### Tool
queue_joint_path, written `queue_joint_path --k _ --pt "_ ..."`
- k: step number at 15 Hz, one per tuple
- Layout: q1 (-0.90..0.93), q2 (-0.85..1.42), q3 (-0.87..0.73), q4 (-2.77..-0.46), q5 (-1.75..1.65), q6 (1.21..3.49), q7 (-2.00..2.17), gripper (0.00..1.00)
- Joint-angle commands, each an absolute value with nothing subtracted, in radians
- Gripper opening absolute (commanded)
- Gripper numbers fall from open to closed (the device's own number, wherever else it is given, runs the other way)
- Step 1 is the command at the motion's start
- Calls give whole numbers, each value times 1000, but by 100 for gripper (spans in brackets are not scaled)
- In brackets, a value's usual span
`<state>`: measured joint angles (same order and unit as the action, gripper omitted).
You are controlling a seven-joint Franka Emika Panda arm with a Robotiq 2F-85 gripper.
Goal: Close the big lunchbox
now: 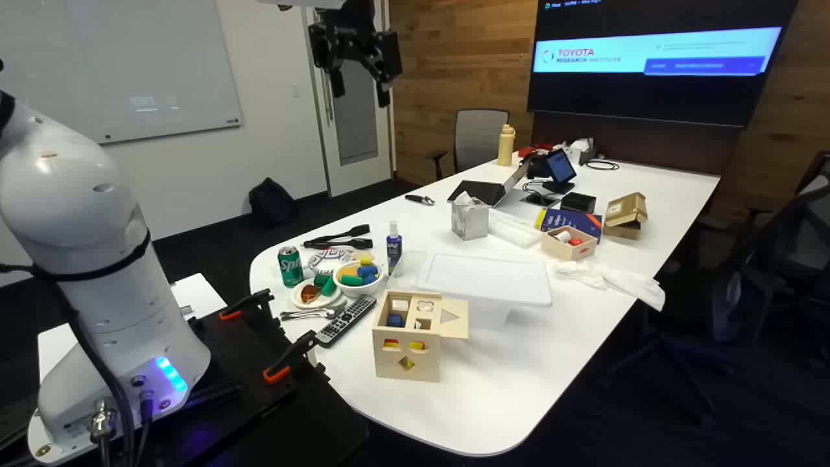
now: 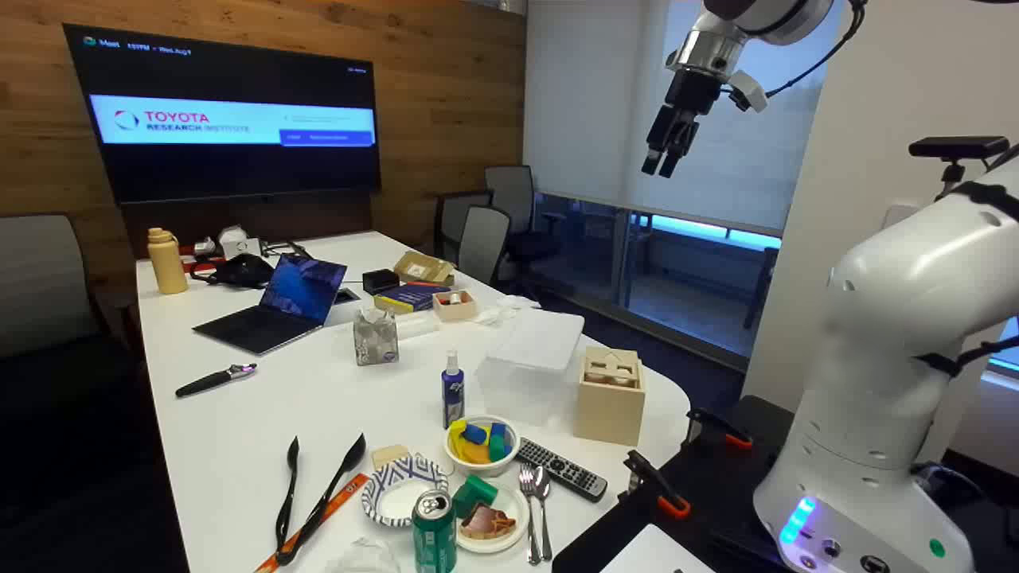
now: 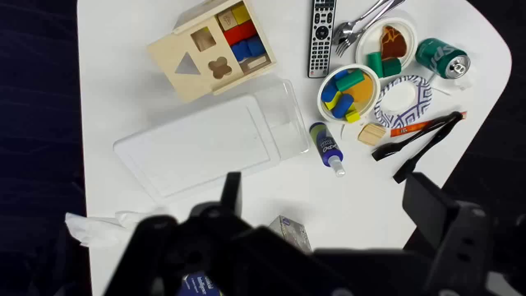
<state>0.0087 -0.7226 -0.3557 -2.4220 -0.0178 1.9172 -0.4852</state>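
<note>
The big lunchbox is a wide, low, translucent white container (image 3: pixel 287 123) on the table. Its flat white lid (image 3: pixel 201 144) lies on top but is shifted lengthwise, so the end toward the spray bottle is uncovered. The opposite end of the lid overhangs the container. In both exterior views the lid (image 1: pixel 486 279) (image 2: pixel 537 338) rests on the container (image 1: pixel 407 267) (image 2: pixel 517 390). My gripper (image 3: pixel 324 189) is open and empty, high above the table. In both exterior views the gripper (image 1: pixel 360 94) (image 2: pixel 659 165) is well apart from the lunchbox.
A wooden shape box (image 3: pixel 222 53) with its lid partly slid out stands close beside the lunchbox. A spray bottle (image 3: pixel 324 144) stands near the uncovered end. A bowl of blocks (image 3: pixel 349 92), a remote (image 3: pixel 321 39) and a tissue box (image 3: pixel 289 232) are nearby.
</note>
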Motion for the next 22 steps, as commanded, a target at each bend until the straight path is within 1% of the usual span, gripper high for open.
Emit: queue_joint_path --k 1,3,5,9,11,15,18,20,22 --pt "-11 -717 -341 -2419 -5 1914 -496 100" --pt "-2 -648 -346 -2423 34 2003 -450 100" --pt "23 -550 -338 -2439 100 2148 -404 100" --pt "17 -320 -257 -2476 152 2497 -289 100" --pt "16 -175 -213 -2458 157 2627 -219 100" --pt "4 109 -130 -2374 147 2722 -62 100" --pt "-14 308 -71 -2256 225 2707 -53 100" --pt "-46 405 -25 -2188 275 2706 -47 100" --pt "-53 467 -24 -2145 264 2718 3 100"
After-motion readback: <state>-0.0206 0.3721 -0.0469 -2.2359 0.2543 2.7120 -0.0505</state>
